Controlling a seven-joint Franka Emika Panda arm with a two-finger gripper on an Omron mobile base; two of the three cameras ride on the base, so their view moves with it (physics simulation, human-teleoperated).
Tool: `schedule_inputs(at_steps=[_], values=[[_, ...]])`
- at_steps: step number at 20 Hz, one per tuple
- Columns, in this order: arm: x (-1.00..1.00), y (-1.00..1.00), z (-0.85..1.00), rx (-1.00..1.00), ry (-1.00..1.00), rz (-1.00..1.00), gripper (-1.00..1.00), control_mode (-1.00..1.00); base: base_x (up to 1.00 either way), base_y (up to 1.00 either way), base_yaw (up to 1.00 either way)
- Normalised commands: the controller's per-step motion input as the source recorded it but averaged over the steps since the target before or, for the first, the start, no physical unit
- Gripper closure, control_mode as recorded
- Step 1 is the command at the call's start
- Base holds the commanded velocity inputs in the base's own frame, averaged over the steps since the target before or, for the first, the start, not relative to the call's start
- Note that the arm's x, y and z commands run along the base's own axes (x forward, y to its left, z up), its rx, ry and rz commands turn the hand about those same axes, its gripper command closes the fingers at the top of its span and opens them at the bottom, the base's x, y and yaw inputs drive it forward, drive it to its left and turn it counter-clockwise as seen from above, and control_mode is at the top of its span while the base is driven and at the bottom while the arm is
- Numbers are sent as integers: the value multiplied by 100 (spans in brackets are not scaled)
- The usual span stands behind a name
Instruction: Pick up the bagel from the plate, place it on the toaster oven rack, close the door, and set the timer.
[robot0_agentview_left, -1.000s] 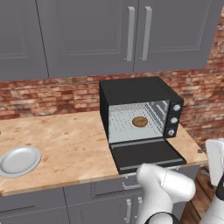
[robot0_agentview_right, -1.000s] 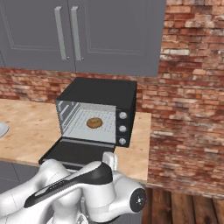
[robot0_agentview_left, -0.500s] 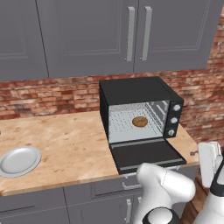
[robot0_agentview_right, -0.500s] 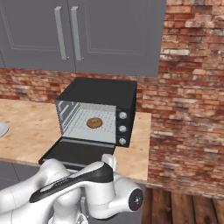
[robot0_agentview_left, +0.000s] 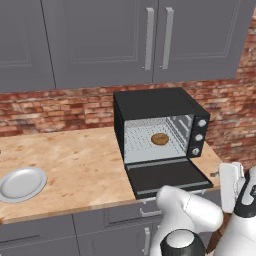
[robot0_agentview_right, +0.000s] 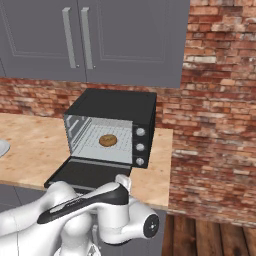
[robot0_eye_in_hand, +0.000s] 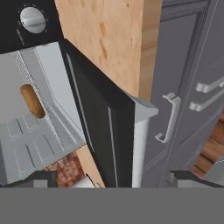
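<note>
Door-closing is judged to be the step in hand: the small brown ring-shaped bagel (robot0_agentview_left: 159, 139) is already seen lying on the silvery wire rack (robot0_agentview_left: 156, 146) inside the black toaster oven (robot0_agentview_right: 111, 129), while the flat black hinged door (robot0_agentview_left: 169, 177) is hung open and level. The two-finger gripper (robot0_eye_in_hand: 113, 178) is held with its jaws spread wide and empty, just beside the door's front edge, so an upward push there is called for next, then the timer knob (robot0_eye_in_hand: 32, 19). The oven is set on a light wooden counter (robot0_agentview_left: 75, 165) against a red brick wall (robot0_agentview_right: 220, 115), under grey cabinets (robot0_agentview_left: 115, 40), with the bare grey-white plate (robot0_agentview_left: 21, 183) left well apart.

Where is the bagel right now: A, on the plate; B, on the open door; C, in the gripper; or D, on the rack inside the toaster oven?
D: the bagel lies on the toaster oven rack inside the cavity, while the plate on the counter is bare and the door lies folded down with nothing on it.
</note>
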Motion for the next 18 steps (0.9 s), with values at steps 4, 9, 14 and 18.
schedule_inputs(at_steps=[4,9,14,18], values=[[31,0,-16,2,0,0,-100,-100,0,0,0],[21,-2,-20,0,0,0,-100,-100,0,0,0],[11,-9,-25,0,0,0,-100,-100,0,0,0],[11,-9,-22,0,0,0,-100,-100,0,0,0]])
